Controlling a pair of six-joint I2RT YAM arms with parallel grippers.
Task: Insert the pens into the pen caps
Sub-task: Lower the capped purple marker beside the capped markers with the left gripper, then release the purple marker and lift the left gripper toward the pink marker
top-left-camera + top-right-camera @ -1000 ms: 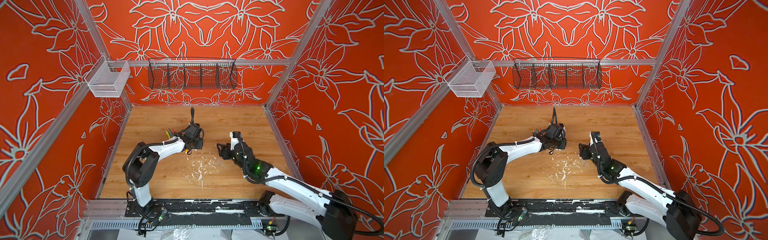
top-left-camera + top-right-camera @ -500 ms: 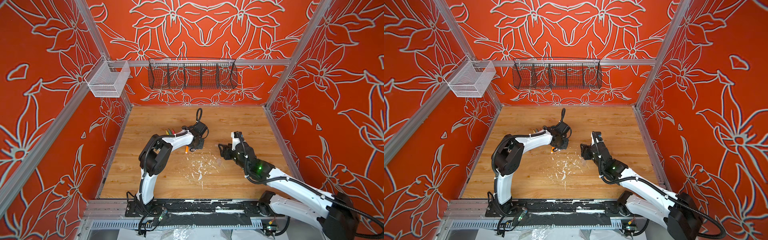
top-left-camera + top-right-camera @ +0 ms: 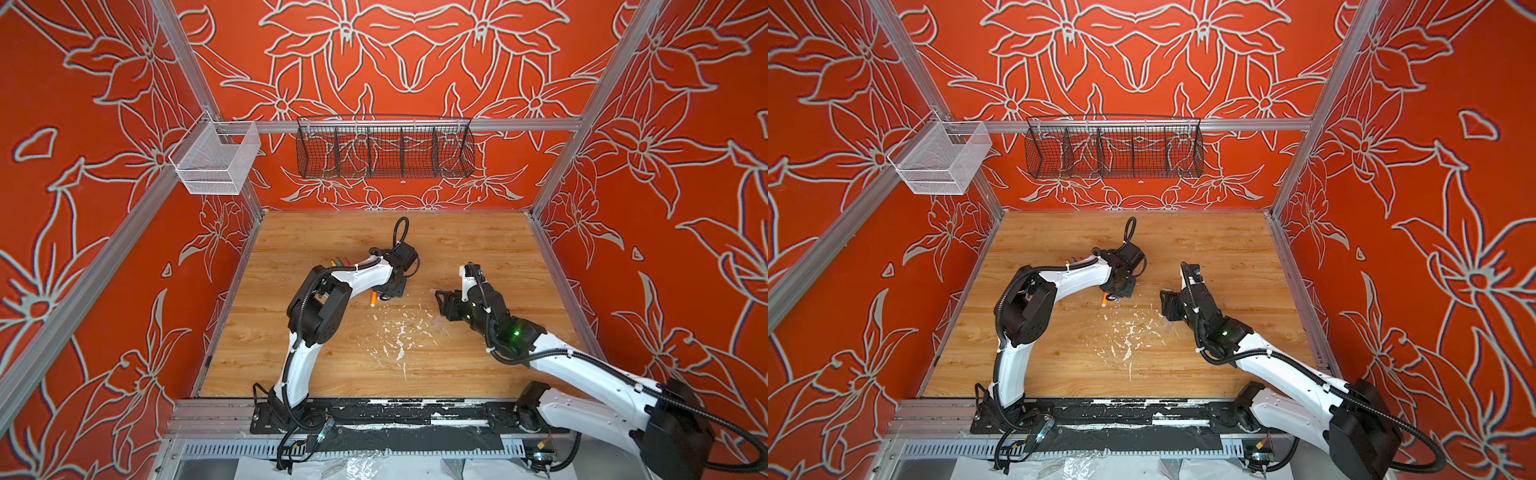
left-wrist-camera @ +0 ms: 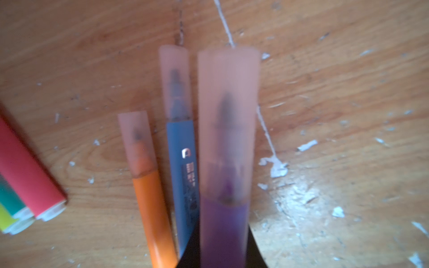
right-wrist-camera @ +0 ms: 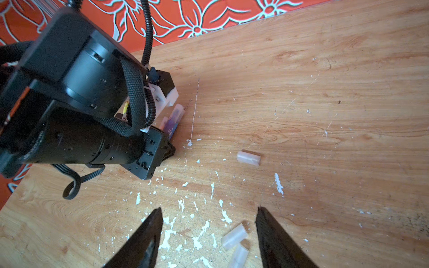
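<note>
My left gripper is shut on a purple pen that wears a clear cap. Beside it on the wood lie a capped blue pen and a capped orange pen. Pink-red, green and yellow pens lie together further off. In both top views the left gripper sits low by the orange pen. My right gripper stands open with nothing held, over two loose pen caps. A third cap lies beyond.
White paint flecks are scattered over the middle of the wooden floor. A black wire basket hangs on the back rail and a white mesh basket on the left rail. Orange walls close in the left, right and back sides.
The left arm's elbow has swung in toward the middle while its gripper stayed by the pens with the purple pen. The right gripper has barely moved.
</note>
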